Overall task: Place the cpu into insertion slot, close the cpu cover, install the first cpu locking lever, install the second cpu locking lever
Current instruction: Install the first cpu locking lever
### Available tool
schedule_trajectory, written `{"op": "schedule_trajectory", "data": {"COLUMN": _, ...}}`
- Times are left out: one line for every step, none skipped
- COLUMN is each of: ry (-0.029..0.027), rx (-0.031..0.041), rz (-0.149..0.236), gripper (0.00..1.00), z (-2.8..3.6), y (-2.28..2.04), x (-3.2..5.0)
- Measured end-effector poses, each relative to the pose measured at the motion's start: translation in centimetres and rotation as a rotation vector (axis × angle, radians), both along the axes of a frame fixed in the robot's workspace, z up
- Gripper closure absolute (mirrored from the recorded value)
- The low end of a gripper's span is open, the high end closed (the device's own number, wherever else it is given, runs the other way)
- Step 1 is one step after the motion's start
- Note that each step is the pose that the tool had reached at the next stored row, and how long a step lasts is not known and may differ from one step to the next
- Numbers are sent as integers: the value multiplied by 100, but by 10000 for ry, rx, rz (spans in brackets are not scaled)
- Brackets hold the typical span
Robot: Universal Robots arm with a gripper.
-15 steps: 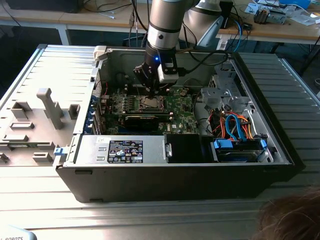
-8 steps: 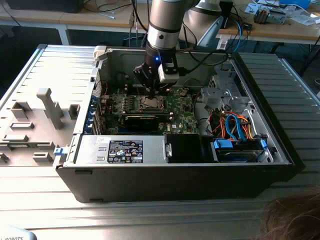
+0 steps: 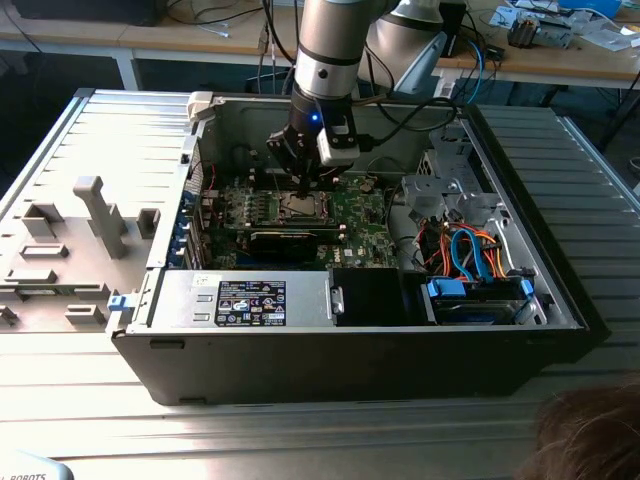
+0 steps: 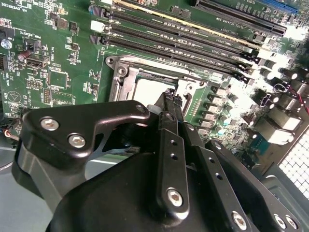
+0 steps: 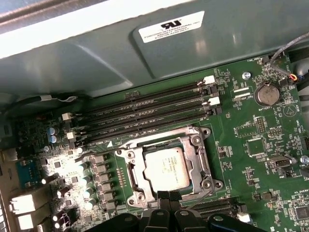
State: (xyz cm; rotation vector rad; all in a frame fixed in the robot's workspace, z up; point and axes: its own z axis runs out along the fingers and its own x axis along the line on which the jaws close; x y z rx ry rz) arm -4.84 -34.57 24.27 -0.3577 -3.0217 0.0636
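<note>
Over the insertion slot (image 5: 125, 162) the arm (image 3: 330, 40) is held vertical, pincer (image 5: 164, 195) pressed together at its edge; the pale flat square cpu (image 5: 166, 168) is seated inside, framed by the thin silvery cpu cover (image 5: 194, 160).

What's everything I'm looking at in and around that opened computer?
computer case: one, black, open on the grey table.
motherboard: one, green, inside the case.
cpu: one, silvery, in the insertion slot.
cpu cover: one, silvery frame, flat around the cpu.
memory slots: eight, black, beside the slot.
coin battery: one, silver, on the motherboard.
power supply: one, silvery, case's near side.
cables: several, orange and blue, exterior view's right.
fixture tray: one, grey, exterior view's left.
gripper: one, black, shut, at the slot's edge.
</note>
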Motion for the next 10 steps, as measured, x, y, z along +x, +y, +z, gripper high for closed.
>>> {"op": "schedule_trajectory", "data": {"ry": 0, "rx": 0, "rz": 33, "gripper": 89, "z": 0, "y": 0, "x": 0}}
{"op": "schedule_trajectory", "data": {"ry": 0, "rx": 1, "rz": 58, "gripper": 89, "z": 0, "y": 0, "x": 0}}
{"op": "schedule_trajectory", "data": {"ry": 0, "rx": 1, "rz": 83, "gripper": 89, "z": 0, "y": 0, "x": 0}}
{"op": "schedule_trajectory", "data": {"ry": 0, "rx": 1, "rz": 103, "gripper": 89, "z": 0, "y": 0, "x": 0}}
{"op": "schedule_trajectory", "data": {"ry": 0, "rx": 1, "rz": 130, "gripper": 89, "z": 0, "y": 0, "x": 0}}
{"op": "schedule_trajectory", "data": {"ry": 0, "rx": 1, "rz": 160, "gripper": 89, "z": 0, "y": 0, "x": 0}}
{"op": "schedule_trajectory", "data": {"ry": 0, "rx": 1, "rz": 193, "gripper": 89, "z": 0, "y": 0, "x": 0}}
{"op": "schedule_trajectory", "data": {"ry": -1, "rx": 1, "rz": 226, "gripper": 89, "z": 0, "y": 0, "x": 0}}
{"op": "schedule_trajectory", "data": {"ry": 0, "rx": 1, "rz": 248, "gripper": 89, "z": 0, "y": 0, "x": 0}}
{"op": "schedule_trajectory", "data": {"ry": 0, "rx": 2, "rz": 272, "gripper": 89, "z": 0, "y": 0, "x": 0}}
